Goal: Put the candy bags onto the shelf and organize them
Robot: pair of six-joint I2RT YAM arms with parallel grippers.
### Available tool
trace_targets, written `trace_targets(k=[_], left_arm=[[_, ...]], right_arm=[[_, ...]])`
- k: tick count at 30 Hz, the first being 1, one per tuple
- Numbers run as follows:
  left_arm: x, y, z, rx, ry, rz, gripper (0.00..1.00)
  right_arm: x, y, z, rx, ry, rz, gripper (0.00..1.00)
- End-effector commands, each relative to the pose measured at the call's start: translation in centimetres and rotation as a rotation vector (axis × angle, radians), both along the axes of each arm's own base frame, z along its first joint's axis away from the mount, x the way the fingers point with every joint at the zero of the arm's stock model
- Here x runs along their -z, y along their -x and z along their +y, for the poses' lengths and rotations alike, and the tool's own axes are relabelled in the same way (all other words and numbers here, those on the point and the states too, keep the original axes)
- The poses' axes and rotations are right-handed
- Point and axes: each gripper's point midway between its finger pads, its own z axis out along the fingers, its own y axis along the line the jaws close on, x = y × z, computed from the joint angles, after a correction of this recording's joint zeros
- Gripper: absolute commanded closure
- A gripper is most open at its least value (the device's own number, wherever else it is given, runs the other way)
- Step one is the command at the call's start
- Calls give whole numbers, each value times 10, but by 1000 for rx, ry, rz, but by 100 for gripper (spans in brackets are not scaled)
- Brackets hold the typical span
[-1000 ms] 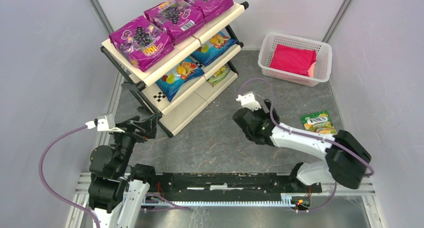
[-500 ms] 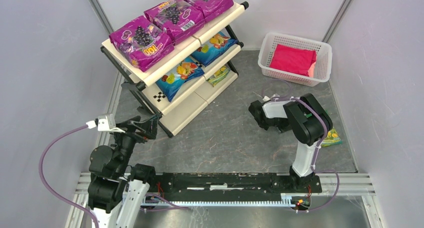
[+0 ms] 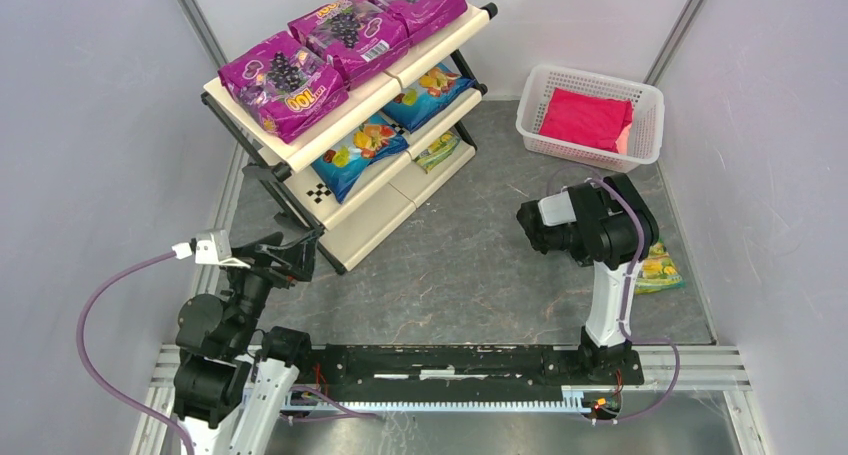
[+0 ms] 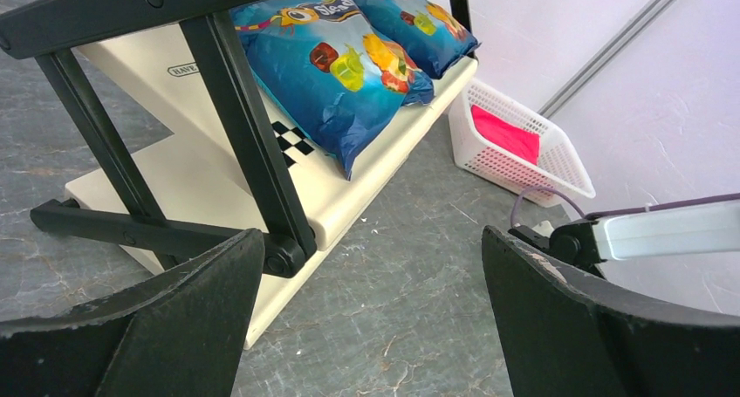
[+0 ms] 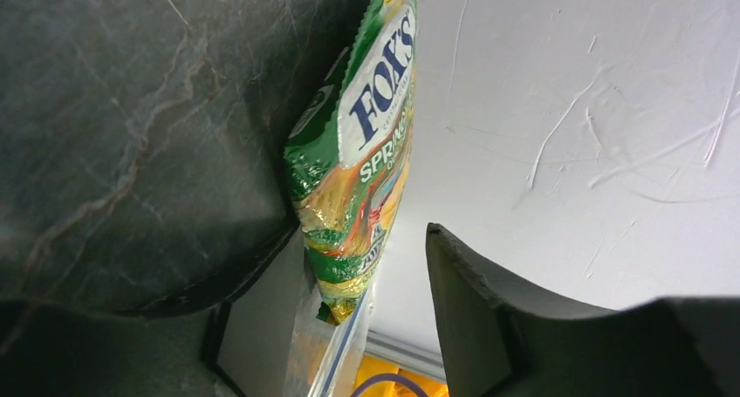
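The shelf (image 3: 375, 220) stands at the back left. Three magenta candy bags (image 3: 348, 30) lie on its top tier, two blue ones (image 3: 360, 150) on the middle tier and one green-yellow bag (image 3: 438, 150) on the bottom tier. Another green-yellow bag (image 3: 660, 273) lies on the floor by the right wall. My right gripper (image 5: 365, 231) is open; that bag's (image 5: 358, 153) near end sits between its jaws, closer to one finger. In the top view my folded arm hides those fingers. My left gripper (image 3: 300, 250) is open and empty by the shelf's front leg; its wrist view (image 4: 373, 236) shows the blue bags (image 4: 332, 74).
A white perforated basket (image 3: 527, 110) holding a plain pink-red bundle (image 3: 585, 118) stands at the back right, also in the left wrist view (image 4: 524, 153). White walls close in on both sides. The shelf's black frame (image 4: 249, 144) is close to my left fingers.
My right arm has folded and swung from the middle of the floor to the right, bringing its open gripper to the green-yellow bag by the wall. The left arm has not moved.
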Motion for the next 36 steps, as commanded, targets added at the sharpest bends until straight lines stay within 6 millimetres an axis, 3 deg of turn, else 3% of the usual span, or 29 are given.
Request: trace_targets(k=[1, 3, 6, 8, 10, 13, 16, 20, 24, 26, 27, 29, 30, 33, 36], left_arm=[[-14, 4, 2, 4, -46, -77, 0], [-14, 5, 1, 9, -46, -77, 0], [-15, 6, 1, 14, -45, -81, 0], [-15, 6, 1, 11, -43, -82, 0], [-15, 6, 2, 8, -42, -82, 0], [-15, 6, 3, 0, -41, -80, 0], [-14, 6, 4, -6, -37, -74, 0], [-11, 3, 6, -22, -36, -54, 0], [-11, 3, 9, -38, -29, -58, 0], [-12, 4, 12, -55, -23, -64, 0], [-12, 4, 13, -62, -20, -64, 0], [-11, 4, 15, -69, -15, -60, 0], [-11, 3, 15, -73, -16, -56, 0], [-8, 0, 15, -79, -19, -41, 0], [-6, -4, 11, -61, -29, -25, 0]], right_arm=[[-2, -9, -2, 7, 42, -43, 41], [-3, -10, -2, 6, 57, -47, 44], [-4, -14, -1, 6, 52, -71, 58], [-5, -16, 0, 6, 33, -82, 73], [-4, -18, 4, 7, -14, -100, 98], [1, -26, 19, -40, -125, -125, 100], [10, -36, 54, -146, -324, -106, 100], [27, -39, 127, -358, -653, -53, 100], [31, -27, 209, -570, -879, 21, 100], [29, -18, 236, -642, -937, 42, 100], [27, -17, 239, -645, -932, 30, 100], [21, -24, 227, -592, -873, -30, 100], [16, -31, 219, -577, -822, -58, 95], [-1, -52, 189, -470, -684, -158, 60], [-7, -65, 157, -357, -626, -244, 39]])
